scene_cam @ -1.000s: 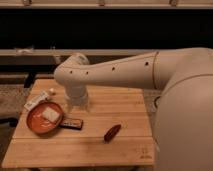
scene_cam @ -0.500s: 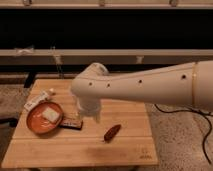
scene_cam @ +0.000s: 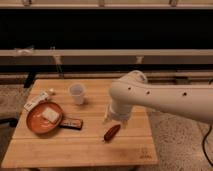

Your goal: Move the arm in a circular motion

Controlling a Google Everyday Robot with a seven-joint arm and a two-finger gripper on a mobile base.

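The arm [scene_cam: 165, 99] is large, cream-white and smooth, with small dark screw holes. It reaches in from the right edge over the wooden table [scene_cam: 90, 150]. Its bulbous joint [scene_cam: 126, 95] hangs above the table's right half. A short segment points down from the joint and ends in the gripper [scene_cam: 113, 117], high above the table, near a red-brown sausage-shaped item [scene_cam: 111, 132]. The gripper touches nothing that I can see.
A clear plastic cup [scene_cam: 76, 93] stands at the table's back middle. An orange plate [scene_cam: 35, 124] holding a white piece [scene_cam: 50, 115] lies at the left, with a dark bar [scene_cam: 71, 123] beside it. A white packet [scene_cam: 36, 101] lies at the back left. Dark shelving runs behind.
The arm has swung rightward across the table. Its joint moved from over the left-middle to the right half, uncovering the cup. The tabletop items have not moved.
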